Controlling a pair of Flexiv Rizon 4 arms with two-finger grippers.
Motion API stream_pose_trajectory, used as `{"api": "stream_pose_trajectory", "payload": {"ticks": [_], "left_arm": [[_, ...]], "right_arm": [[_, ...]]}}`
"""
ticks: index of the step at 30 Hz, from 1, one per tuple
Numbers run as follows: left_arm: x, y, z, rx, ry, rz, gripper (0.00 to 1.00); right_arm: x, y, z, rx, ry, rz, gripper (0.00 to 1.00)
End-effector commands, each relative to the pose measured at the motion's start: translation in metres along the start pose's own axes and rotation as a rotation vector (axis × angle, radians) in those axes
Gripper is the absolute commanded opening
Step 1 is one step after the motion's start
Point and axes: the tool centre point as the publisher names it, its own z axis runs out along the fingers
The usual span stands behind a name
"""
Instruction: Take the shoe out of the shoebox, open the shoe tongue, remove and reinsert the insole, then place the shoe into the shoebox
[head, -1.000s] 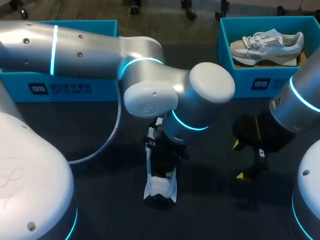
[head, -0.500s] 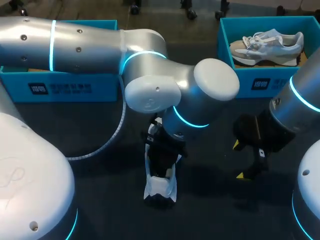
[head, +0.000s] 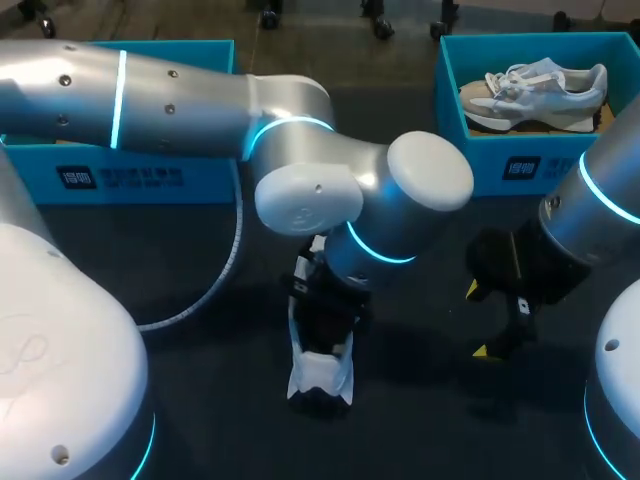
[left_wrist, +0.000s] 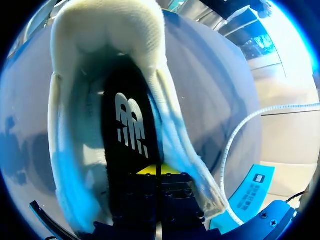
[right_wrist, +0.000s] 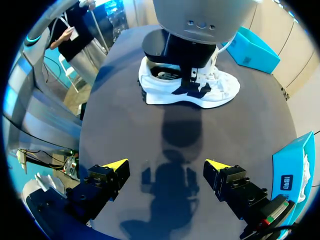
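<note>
Reaching in from the left, the left arm (head: 300, 150) bends down over the middle of the table (head: 420, 410) and sets the left gripper (left_wrist: 157, 170) into the mouth of a white shoe (head: 320, 378). This shoe stands upright on its sole on the dark tabletop, out of any box. The wrist camera on that arm looks straight into the shoe. The padded white collar (left_wrist: 107, 30) curves around the far end, and the black insole (left_wrist: 131, 125) with its white logo lies along the inside. The left jaws are drawn together to a thin seam, with a sliver of yellow tip showing where they meet the near end of the insole, which looks pinched between them. The right gripper (right_wrist: 166, 167) hangs above bare tabletop, well apart from the shoe and to its right. Its jaws are spread wide and hold nothing, and its shadow falls on the table just below. From this gripper's own camera the shoe lies side-on ahead of the fingers, with the left gripper's black body standing in its opening. A blue shoebox (head: 500, 165) sits at the far right of the table with a second, pale shoe (head: 535, 88) lying inside it. Another blue box (head: 130, 178) rests at the far left behind the left arm. A white cable (head: 215, 290) loops across the table near it.
</note>
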Motion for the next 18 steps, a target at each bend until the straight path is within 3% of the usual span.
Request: {"api": "stream_pose_trajectory", "payload": {"ticks": [1,10,18], "left_arm": [[-0.006,-0.003,0.011,0.017,-0.059,-0.013,0.00],[-0.013,-0.009,0.007,0.054,-0.223,-0.096,0.00],[-0.004,-0.012,-0.007,0.041,-0.221,-0.084,0.00]], "right_arm": [[0.001,0.000,0.001,0.001,-0.003,0.000,1.00],[0.001,0.000,0.001,0.001,-0.003,0.000,1.00],[0.001,0.000,0.001,0.001,-0.003,0.000,1.00]]}}
